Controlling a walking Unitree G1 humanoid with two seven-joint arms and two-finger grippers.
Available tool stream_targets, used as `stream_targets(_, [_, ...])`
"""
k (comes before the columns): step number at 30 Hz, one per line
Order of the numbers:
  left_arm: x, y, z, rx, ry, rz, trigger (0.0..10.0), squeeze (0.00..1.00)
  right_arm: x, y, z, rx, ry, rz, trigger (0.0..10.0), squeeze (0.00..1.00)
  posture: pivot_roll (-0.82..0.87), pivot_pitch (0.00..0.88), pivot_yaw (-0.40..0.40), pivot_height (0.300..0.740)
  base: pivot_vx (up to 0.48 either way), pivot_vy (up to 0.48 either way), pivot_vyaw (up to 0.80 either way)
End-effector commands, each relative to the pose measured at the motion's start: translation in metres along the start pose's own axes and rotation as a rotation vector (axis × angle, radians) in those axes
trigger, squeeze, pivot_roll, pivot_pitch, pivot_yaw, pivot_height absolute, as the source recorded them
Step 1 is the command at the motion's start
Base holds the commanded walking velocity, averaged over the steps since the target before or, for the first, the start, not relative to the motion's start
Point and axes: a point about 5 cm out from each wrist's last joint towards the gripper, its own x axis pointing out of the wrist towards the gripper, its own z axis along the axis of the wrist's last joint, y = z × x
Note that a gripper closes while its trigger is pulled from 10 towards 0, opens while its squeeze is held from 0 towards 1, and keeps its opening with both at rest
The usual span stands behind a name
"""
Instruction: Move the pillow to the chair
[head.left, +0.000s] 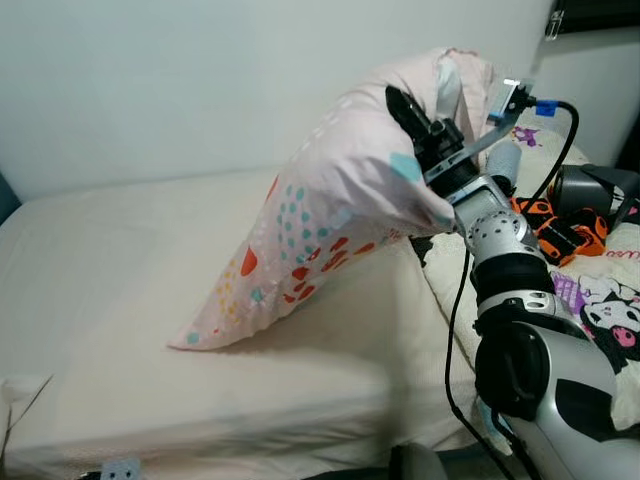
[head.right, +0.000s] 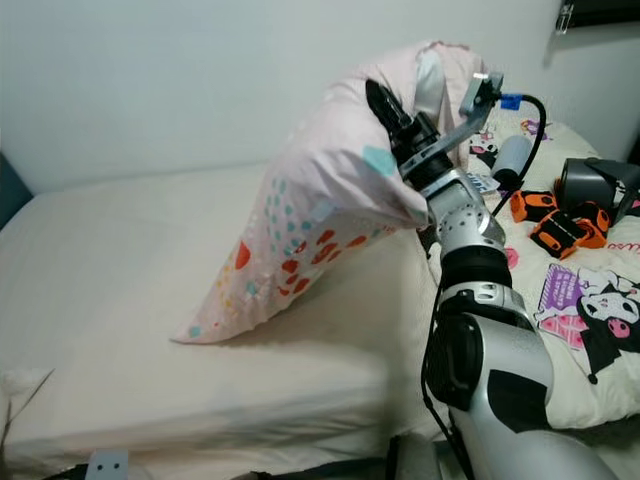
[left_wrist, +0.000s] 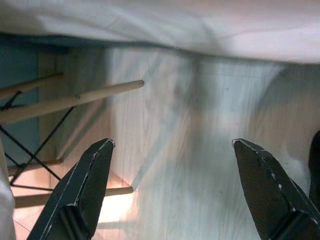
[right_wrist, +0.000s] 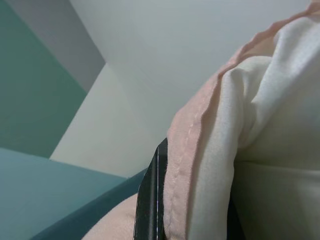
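Pillow raised off bed, gripped at upper end.

Nearest: left gripper (left_wrist: 172, 147), fingers spread wide above pale wood floor (left_wrist: 200, 150). Farther: right gripper (head.left: 425, 125), fingers clenched on pillow (head.left: 330, 215), pale pink with teal and red spots, tilted, lowest corner touching cream bed (head.left: 110, 290). Beyond: white wall (head.left: 200, 80).

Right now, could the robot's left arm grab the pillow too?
Probably not yet. The left gripper hangs open well above the floor, beside the bed's edge, while the right gripper holds the pillow up high over the bed.
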Motion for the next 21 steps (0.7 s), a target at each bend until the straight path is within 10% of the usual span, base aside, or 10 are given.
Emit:
stream_targets(1, [-0.0003,0.0015,-0.0058,0.026,0.021,-0.004,10.0,0.0,0.0116,0.0141,0.0131,-0.018,-0.059,0.088,0.0,0.0,-0.05,0.013,0.065,0.642,0.0,0.0,0.0])
stream_targets(21, [-0.0011,-0.001,-0.0098,0.049,0.042,-0.032,10.0,0.0,0.0165,0.0222,0.0083,0.008,-0.057,0.118,0.0,0.0,-0.05,0.018,0.065,0.711,-0.12,0.0,0.0])
